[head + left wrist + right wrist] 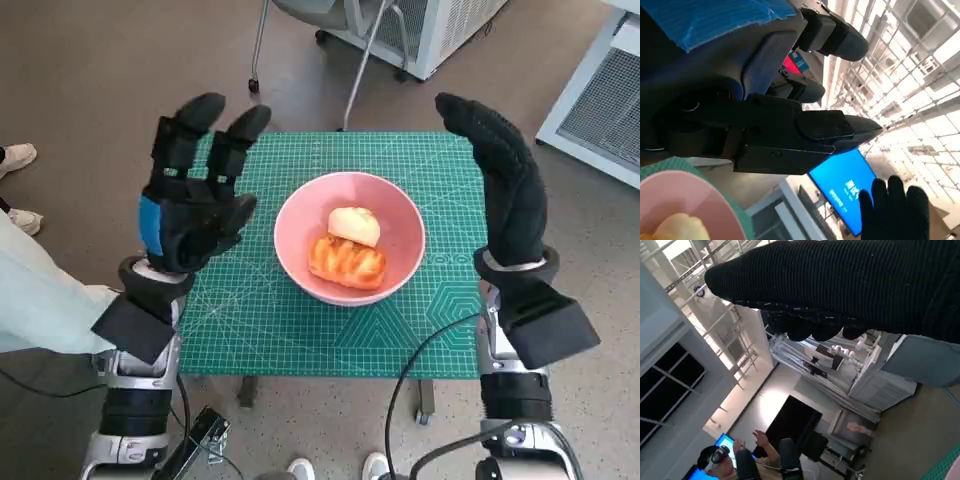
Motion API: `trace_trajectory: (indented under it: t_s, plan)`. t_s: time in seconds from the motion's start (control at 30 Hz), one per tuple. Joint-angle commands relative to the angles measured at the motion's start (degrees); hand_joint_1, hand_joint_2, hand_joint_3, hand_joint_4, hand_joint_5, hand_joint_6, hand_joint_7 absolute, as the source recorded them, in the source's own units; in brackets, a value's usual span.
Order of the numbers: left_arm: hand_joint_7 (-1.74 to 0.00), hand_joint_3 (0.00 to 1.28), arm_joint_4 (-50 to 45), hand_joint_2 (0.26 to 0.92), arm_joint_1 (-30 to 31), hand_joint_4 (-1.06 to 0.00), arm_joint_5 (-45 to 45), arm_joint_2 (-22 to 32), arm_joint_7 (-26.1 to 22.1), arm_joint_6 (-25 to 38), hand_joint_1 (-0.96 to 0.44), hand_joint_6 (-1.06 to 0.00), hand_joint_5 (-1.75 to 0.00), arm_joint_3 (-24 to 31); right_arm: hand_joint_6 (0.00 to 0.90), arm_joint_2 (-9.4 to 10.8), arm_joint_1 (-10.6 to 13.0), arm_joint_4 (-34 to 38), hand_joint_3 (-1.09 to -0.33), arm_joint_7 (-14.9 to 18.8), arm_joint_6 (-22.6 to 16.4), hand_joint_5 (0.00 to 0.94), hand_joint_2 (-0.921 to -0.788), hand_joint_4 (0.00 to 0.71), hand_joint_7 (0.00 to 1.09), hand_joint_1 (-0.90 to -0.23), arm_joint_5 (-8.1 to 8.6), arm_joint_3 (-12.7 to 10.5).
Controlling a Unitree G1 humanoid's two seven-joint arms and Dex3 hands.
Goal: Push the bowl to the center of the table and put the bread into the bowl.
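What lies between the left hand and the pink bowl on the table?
Only bare green cutting mat, in the head view, separates the left hand from the pink bowl; nothing else lies there.

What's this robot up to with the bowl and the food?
The pink bowl sits near the middle of the green mat with two pieces of bread inside. Neither hand holds anything: the left hand and the right hand are raised, open, on either side of the bowl.
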Motion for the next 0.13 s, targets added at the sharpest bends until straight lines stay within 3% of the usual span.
trace_trajectory:
  t_s: [0.03, 0.13]
  plan:
    - [-0.67, 0.18, 1.0, 0.921, -0.9, -0.14, 1.0, 0.8, -0.4, -1.0, -0.18, -0.04, -0.32, -0.5, 0.036, 0.2, 0.4, 0.6, -0.801, 0.2, 1.1, 0.011, -0.921, 0.386, 0.81, -0.555, 1.07, 0.3]
    - [-0.63, 0.18, 1.2, 0.921, -1.0, -0.15, 2.4, 1.1, 0.2, -1.0, -0.20, -0.06, -0.26, -0.7, 0.036, 0.2, 0.7, 0.3, -0.802, 0.2, 1.4, 0.011, -0.921, 0.386, 0.81, -0.554, 1.36, 0.4]
